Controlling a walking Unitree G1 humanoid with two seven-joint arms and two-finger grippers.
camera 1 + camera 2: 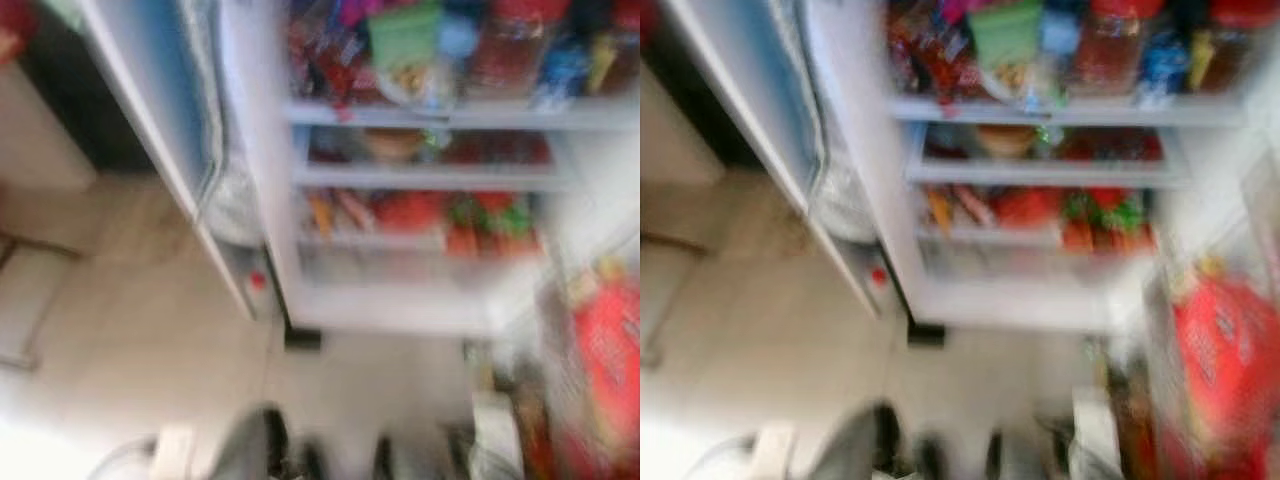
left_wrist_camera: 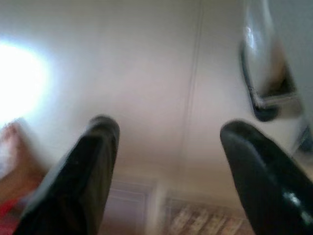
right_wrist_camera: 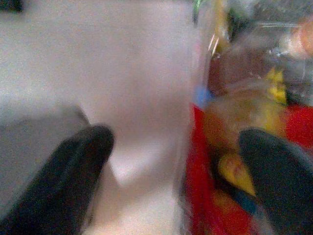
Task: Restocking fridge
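The fridge (image 1: 262, 190) stands open ahead, all of it blurred. Its shelves (image 1: 430, 115) hold several colourful packets, jars and red and green produce. The door (image 1: 150, 100) swings out to the right, and a small red-capped item (image 1: 257, 281) stands on the floor left of the fridge. At the lower right a clear door bin holds a large red packet. My left gripper (image 2: 169, 126) hangs open over the pale floor, nothing between its fingers. My right gripper (image 3: 176, 136) is open beside the clear door bin of red and yellow goods, not touching it.
Pale tiled floor (image 1: 130, 320) spreads before the fridge. A light cabinet (image 1: 40, 130) stands at the far left. A small dark piece (image 1: 303, 338) lies at the fridge's base. A white and dark object (image 2: 264, 58) sits on the floor beyond the left gripper.
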